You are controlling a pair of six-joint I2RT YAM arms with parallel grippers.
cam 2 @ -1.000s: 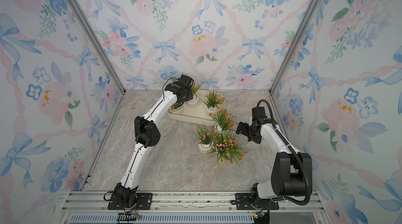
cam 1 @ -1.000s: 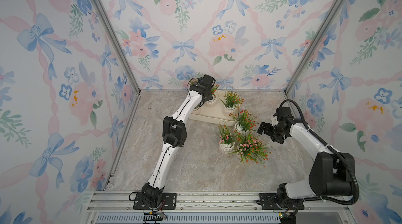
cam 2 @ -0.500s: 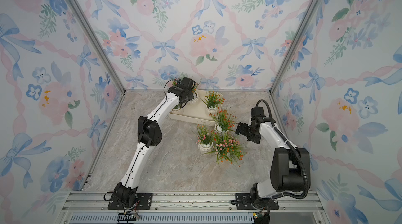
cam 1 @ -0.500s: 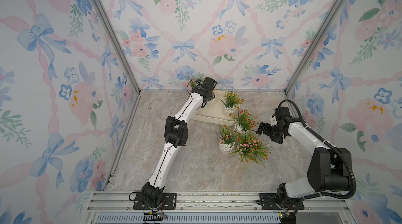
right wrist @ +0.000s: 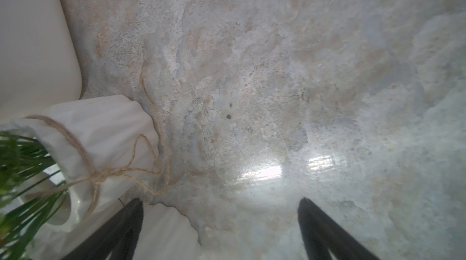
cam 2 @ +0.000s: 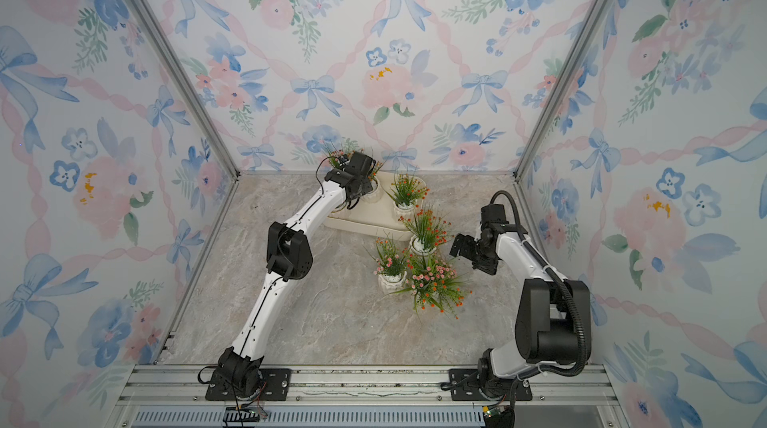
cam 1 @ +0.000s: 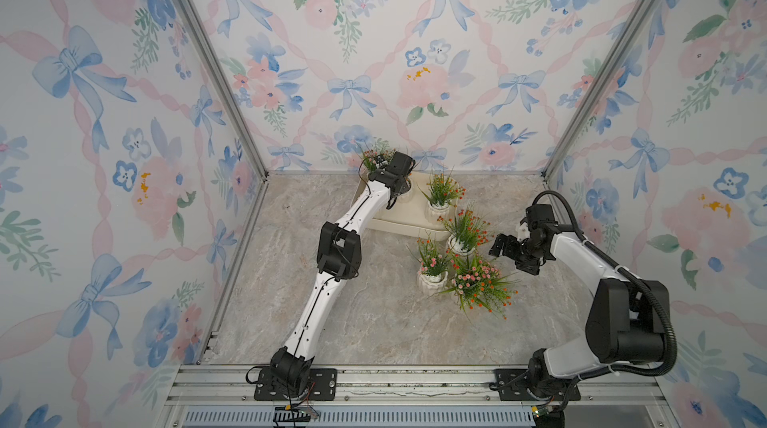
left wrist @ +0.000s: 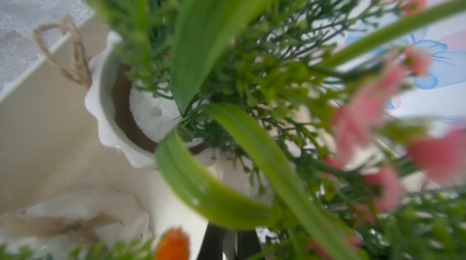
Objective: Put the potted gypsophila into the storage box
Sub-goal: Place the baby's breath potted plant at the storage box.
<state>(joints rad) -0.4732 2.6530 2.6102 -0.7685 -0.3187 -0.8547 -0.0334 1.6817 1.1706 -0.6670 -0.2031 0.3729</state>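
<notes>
Left gripper [cam 1: 401,191] pressed together among sprigs of white-ribbed potted gypsophila [left wrist: 97,105] inside cream plastic storage box [cam 1: 394,226]: pot may be snagged, tipped. Right gripper [cam 1: 500,245] spread beside three pots [cam 1: 458,245] on marbled desk [cam 1: 394,330]: nearest may be toppled.

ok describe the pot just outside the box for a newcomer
Find the cream storage box at the back of the marble table. Of three pots outside it, this pot stands by its near right corner, with orange-red rather than pink blossoms.
</notes>
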